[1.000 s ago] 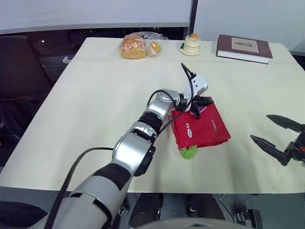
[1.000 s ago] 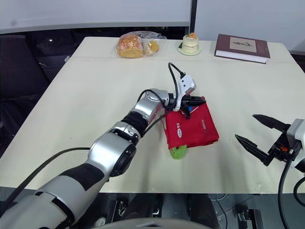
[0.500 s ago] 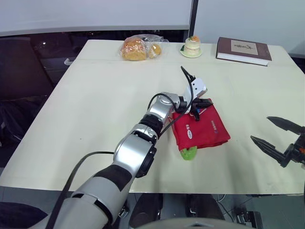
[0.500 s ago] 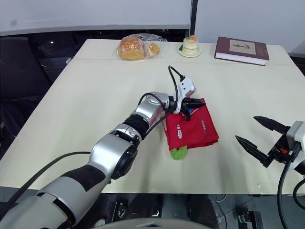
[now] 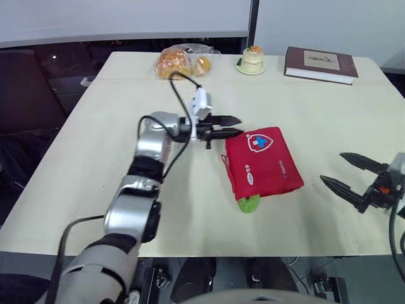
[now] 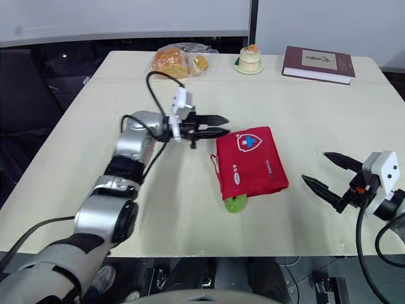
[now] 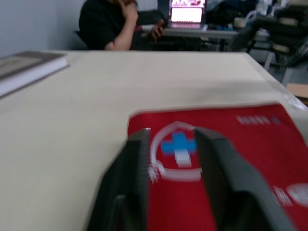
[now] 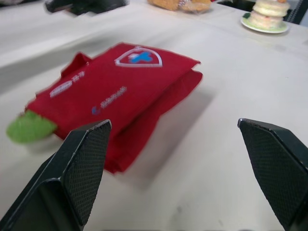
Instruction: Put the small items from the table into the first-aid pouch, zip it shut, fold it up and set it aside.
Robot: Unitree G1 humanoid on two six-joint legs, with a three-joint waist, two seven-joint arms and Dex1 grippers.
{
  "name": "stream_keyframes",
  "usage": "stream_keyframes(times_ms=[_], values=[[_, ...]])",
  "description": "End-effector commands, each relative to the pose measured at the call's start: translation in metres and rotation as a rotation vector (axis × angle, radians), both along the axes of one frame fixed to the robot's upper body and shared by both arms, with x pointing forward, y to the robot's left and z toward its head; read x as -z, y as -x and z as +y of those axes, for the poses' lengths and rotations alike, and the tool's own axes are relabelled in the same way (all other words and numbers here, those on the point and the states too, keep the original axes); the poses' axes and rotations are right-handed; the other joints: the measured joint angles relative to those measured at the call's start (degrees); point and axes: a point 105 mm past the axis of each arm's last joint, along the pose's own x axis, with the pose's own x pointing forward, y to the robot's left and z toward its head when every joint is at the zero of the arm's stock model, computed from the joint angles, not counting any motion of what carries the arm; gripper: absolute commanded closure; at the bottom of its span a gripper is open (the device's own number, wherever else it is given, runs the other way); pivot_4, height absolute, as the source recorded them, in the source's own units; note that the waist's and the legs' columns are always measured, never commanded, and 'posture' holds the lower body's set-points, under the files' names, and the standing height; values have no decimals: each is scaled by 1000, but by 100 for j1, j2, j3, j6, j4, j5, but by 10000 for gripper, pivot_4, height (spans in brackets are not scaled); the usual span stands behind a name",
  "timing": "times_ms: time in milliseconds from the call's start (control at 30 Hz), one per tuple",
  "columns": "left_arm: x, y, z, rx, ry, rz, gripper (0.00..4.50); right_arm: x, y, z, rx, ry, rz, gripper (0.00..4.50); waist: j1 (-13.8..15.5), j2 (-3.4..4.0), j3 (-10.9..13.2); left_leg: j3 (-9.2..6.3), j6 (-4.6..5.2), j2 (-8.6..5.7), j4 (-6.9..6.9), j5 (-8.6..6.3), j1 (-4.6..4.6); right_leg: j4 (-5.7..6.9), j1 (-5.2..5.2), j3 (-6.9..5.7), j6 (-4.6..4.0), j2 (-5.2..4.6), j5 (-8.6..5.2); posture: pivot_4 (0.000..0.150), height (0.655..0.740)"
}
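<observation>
The red first-aid pouch (image 5: 262, 163) lies folded on the table, its white shield with a blue cross facing up. A green item (image 5: 250, 202) sticks out from under its near edge. My left gripper (image 5: 229, 125) hovers just left of the pouch's far corner, open and empty, fingers pointing at the pouch; in the left wrist view the emblem (image 7: 177, 147) shows between them. My right gripper (image 5: 333, 168) is open and empty above the table to the right of the pouch, a hand's width away. The right wrist view shows the pouch (image 8: 120, 91) and green item (image 8: 30, 129).
Along the table's far edge stand a bag of bread (image 5: 180, 62), a small cake on a plate (image 5: 252, 60) and a dark red book (image 5: 321, 63). In the left wrist view a person (image 7: 115, 24) sits beyond the table near a laptop (image 7: 186, 10).
My left gripper has let go of the pouch and drawn back to the left. The pouch now lies flat with its emblem uncovered. The right gripper shifted slightly towards the pouch.
</observation>
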Motion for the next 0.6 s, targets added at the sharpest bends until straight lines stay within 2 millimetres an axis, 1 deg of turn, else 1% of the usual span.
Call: stream_keyframes(times_ms=[33, 67, 100, 167, 200, 267, 367, 433, 467, 600], values=[[-24, 20, 22, 19, -27, -75, 12084, -8, -10, 8, -14, -51, 36, 0, 19, 0, 1, -2, 0, 0, 0, 0, -1, -1, 0, -1, 0, -1, 0, 1500, 7289], [-25, 23, 26, 18, -35, -72, 12084, -8, -12, 9, -14, -61, 49, 0, 31, 0, 1, -1, 0, 0, 0, 0, -1, -1, 0, -1, 0, -3, 0, 1500, 7289], [-26, 27, 30, 18, -40, -69, 3956, -8, -14, 10, -9, -73, 68, 0, 44, 1, 0, -5, 0, -1, 0, 0, -2, -1, 0, -4, 0, -7, 0, 1500, 7289], [-32, 41, 42, 23, -60, -75, 1006, -6, -25, 19, -17, -142, 148, 0, 51, 0, 0, -11, 0, -4, 1, 0, -4, -1, 1, -9, 0, -13, 0, 1500, 7289], [-35, 51, 48, 33, -74, -80, 1006, -4, -31, 26, -38, -189, 209, 0, 25, 0, 1, -11, 0, -4, 1, 0, -4, -1, 1, -10, 0, -13, 0, 1500, 7289], [-38, 63, 51, 42, -90, -90, 1006, 3, -39, 37, -64, -194, 296, 0, -26, 2, 3, -3, -1, -1, 1, 0, -3, -2, -1, -3, -2, -17, 0, 1500, 7289], [-43, 73, 47, 50, -78, -88, 1006, 19, -50, 39, -29, -153, 392, 0, 34, 3, 4, -13, -2, 1, 0, 1, -7, 0, -5, -3, -3, -19, 0, 1500, 7289], [-47, 77, 45, 55, -66, -93, 1006, 26, -54, 41, -24, -160, 443, 0, 52, 3, 4, -25, -2, -3, 0, 1, -15, -1, -6, -11, -3, -17, 0, 1500, 7289], [-48, 77, 44, 51, -60, -95, 1006, 30, -53, 44, -35, -170, 478, 0, 57, 3, 4, -23, -2, -4, 0, 1, -17, -2, -6, -14, -3, -18, 0, 1500, 7289], [-53, 77, 41, 31, -46, -112, 1006, 50, -37, 65, -129, -160, 642, 0, 18, 2, 4, -9, 0, -10, 1, 0, -16, -5, -6, -11, -1, -17, 1, 1500, 7289]])
